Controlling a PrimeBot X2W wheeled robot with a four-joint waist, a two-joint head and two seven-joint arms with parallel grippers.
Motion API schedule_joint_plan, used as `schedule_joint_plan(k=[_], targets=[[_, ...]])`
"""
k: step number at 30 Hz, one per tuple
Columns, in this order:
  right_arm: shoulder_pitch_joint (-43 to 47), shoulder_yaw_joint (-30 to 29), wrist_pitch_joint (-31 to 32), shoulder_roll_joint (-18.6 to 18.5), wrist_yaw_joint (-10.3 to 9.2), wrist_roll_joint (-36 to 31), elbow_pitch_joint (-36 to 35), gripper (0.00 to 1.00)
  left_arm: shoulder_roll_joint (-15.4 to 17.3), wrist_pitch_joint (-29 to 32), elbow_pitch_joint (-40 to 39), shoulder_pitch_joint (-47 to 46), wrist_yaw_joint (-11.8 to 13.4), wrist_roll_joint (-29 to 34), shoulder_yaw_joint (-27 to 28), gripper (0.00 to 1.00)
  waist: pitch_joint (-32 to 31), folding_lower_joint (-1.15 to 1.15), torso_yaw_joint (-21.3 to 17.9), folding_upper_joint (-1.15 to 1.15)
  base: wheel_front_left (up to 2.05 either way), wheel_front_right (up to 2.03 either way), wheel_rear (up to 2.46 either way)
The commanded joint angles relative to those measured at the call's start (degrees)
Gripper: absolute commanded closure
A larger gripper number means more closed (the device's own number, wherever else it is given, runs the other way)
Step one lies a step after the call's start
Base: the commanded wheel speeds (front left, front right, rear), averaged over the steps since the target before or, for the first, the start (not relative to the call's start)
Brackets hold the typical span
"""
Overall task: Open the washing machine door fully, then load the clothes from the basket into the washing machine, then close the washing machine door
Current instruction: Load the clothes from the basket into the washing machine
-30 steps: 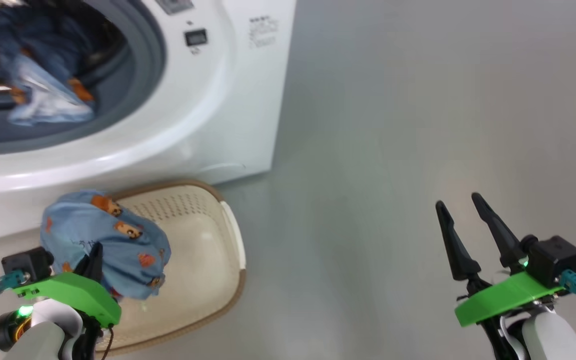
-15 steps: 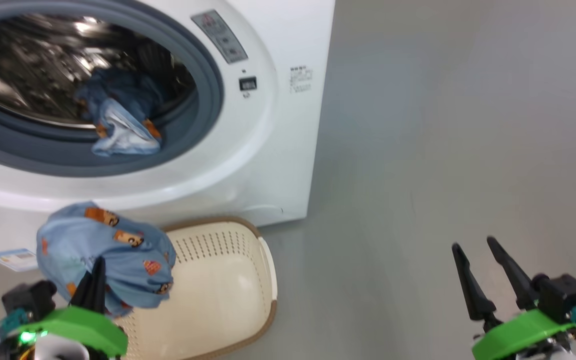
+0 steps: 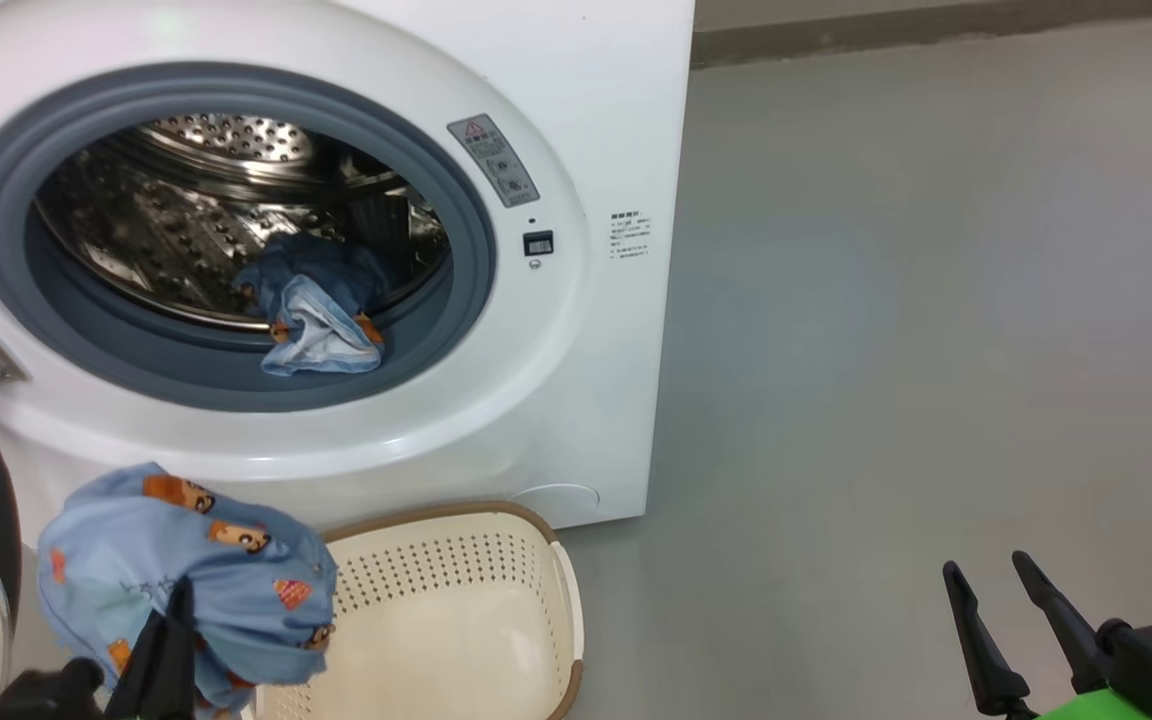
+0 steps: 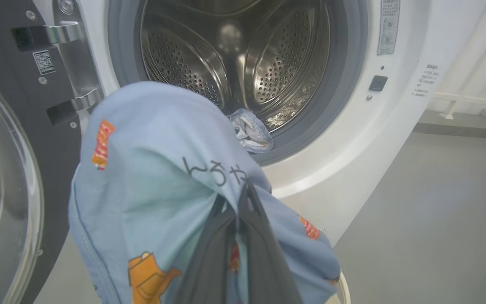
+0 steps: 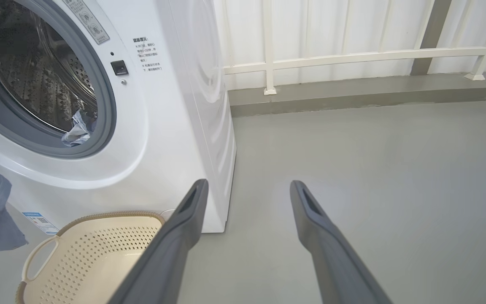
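**A:** Since a second ago the head camera has tipped upward. The whole picture has slid down, and the drum mouth, cut off at the top left before, now sits full in view. That is the camera's move, not the machine's.

**B:** And the arm?

**A:** The left gripper (image 4: 243, 190) has its fingers pressed together, pinching a fold of the bear-print garment (image 4: 150, 169). The cloth drapes over the fingers like a hood. It remains pinched as before, and it hangs above and just off the left end of the basket (image 3: 561, 600), apart from it.

**B:** So the basket is done with?

**A:** I judge so. Its cream bottom shows bare in the right wrist view, and the other garment (image 3: 321, 335) already lies in the washing machine (image 3: 586, 400), low at the front of the steel drum (image 4: 268, 63). An edge of it spills onto the grey gasket (image 3: 476, 250).

**B:** The door?

**A:** The washing machine door (image 4: 6, 177) stands swung wide to the left on its hinge, so the opening is free straight ahead of the held cloth.

**B:** The right gripper?

**A:** The right gripper (image 5: 248, 185) has its fingers spread and holds nothing. It waits over the grey floor (image 3: 886, 350), well apart to the right.

**B:** What follows from this?

**A:** With the opening now in sight, the lift is still under way. Next the cloth must go up and forward over the gasket lip, deep enough that nothing trails out. The garment on the lip could be caught when the door shuts.
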Motion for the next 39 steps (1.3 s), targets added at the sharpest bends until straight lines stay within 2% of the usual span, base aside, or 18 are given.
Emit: schedule_joint_plan(k=[1,9,22,30,39], targets=[[-0.1,0.9,-0.7,-1.2,0.09,0.7,-1.5,0.00,1.1,-0.8,-1.9,-0.8,0.0,0.7,2.6,1.00,-0.5,0.00,0.4,0.00,0.00,0.00,0.00],[1.2,-0.1,-0.7,-1.4,0.09,0.7,-1.9,0.00,-1.8,-0.8,-8.6,4.0,0.0,4.5,6.1,1.00,-1.2,0.00,0.7,0.00,0.00,0.00,0.00],[1.0,-0.8,-0.7,-1.0,0.09,0.6,-2.6,0.00,-4.4,-0.8,-14.2,8.3,-0.1,5.7,9.1,1.00,0.3,0.00,0.5,0.00,0.00,0.00,0.00],[-0.8,-0.9,-0.7,-0.3,0.09,0.4,-3.1,0.00,-4.6,-0.8,-14.3,5.5,-0.1,5.6,8.8,1.00,3.9,0.00,-0.1,0.00,0.00,0.00,0.00],[-5.1,-0.4,-0.7,1.4,0.09,0.1,-3.4,0.00,-3.7,-0.8,-12.1,-4.7,-0.1,3.8,8.9,1.00,10.7,0.00,-2.0,0.00,0.00,0.00,0.00]])
